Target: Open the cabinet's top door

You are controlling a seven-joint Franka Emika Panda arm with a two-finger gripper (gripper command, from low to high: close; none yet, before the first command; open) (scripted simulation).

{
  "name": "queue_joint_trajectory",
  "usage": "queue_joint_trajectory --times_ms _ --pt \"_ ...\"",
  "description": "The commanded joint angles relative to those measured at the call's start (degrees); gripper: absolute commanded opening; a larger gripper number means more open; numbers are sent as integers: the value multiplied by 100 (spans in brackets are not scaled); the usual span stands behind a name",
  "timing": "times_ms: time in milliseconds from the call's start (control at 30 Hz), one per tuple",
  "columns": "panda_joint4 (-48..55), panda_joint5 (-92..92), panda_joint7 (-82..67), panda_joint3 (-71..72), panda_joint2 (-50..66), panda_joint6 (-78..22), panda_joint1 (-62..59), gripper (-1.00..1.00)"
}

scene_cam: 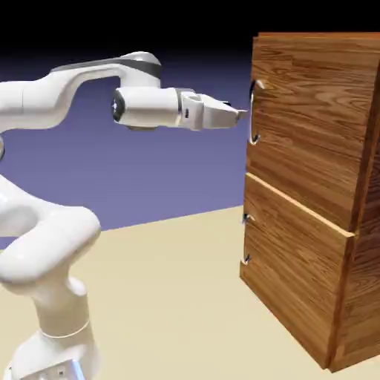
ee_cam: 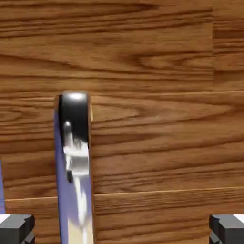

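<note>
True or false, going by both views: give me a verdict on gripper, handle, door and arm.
1. The gripper is closed on the upper handle. False: its fingertips stand wide apart with nothing gripped.
2. The top door is shut. True.
3. The gripper points down at the floor. False: it points toward the cabinet.
4. In the hand view, the upper handle lies nearer the left fingertip than the right. True.

A blue-violet backdrop spreads behind and below the fingers, darkening to black above them, while a plain, pale tan surface stretches well beneath.
</note>
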Motion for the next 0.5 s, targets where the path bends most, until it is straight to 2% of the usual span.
queue_joint_trajectory --times_ms 0,167,333,367,467 --pt "37 250 -156 102 -60 -17 -92 0" --pt "185 1240 -774 506 -296 -86 -458 0" --pt "873 1562 -882 1004 -46 -365 -1485 0" --pt "873 1562 -882 1004 -46 -365 -1485 -100" --pt "460 1436 -968 665 -101 -714 -1070 -100"
